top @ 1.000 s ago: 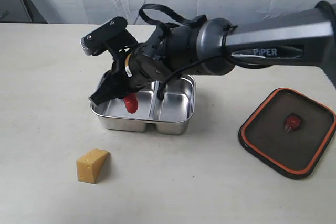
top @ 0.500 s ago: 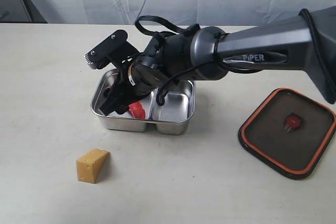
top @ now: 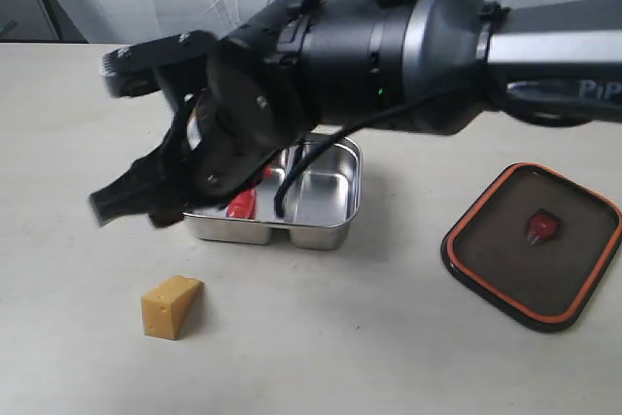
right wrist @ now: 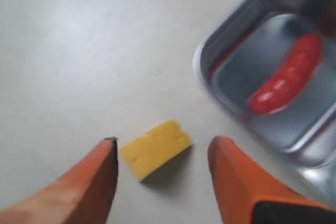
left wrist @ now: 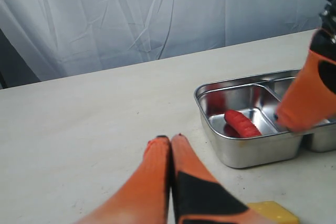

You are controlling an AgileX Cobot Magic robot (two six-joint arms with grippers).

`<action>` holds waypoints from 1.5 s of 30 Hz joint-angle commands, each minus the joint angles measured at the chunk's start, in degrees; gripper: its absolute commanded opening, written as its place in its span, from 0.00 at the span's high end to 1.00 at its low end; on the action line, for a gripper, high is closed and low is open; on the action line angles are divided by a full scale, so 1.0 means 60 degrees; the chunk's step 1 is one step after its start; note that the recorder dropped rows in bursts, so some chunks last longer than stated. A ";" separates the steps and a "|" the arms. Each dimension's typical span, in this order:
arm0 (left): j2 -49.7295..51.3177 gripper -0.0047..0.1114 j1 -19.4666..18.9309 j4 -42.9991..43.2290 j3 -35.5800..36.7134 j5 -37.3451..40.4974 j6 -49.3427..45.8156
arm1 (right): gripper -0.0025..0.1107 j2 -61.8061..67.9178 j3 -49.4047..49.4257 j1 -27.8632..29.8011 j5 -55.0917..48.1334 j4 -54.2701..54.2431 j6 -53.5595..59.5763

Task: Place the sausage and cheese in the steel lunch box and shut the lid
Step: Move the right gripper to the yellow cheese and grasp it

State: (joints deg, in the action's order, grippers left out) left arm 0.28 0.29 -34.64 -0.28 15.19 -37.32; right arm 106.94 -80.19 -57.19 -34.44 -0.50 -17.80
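Two fingers of the right gripper (right wrist: 164, 141) are spread wide and empty, with the cheese (right wrist: 156, 149) lined up between them on the table, at the lower left of the exterior frame. The sausage (top: 241, 203) is already laid in the lunch box (top: 321, 234). If one finger lands first, the wedge could be nudged aside or tipped.

The right arm (top: 389, 55) stretches across, wrist tilted downward, right claw (right wrist: 164, 141) spread apart and empty; the left claw (left wrist: 169, 140) sits pressed flat together.
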 commanded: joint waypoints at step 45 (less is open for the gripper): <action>-0.0047 0.96 0.0067 0.0012 0.0047 -0.0040 0.0011 | 0.52 0.1308 -0.0018 -0.0935 0.1621 -0.2471 -0.2543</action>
State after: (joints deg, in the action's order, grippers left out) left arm 0.28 0.29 -34.64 -0.28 15.19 -37.32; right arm 114.77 -80.19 -62.93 -25.26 -15.02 -33.22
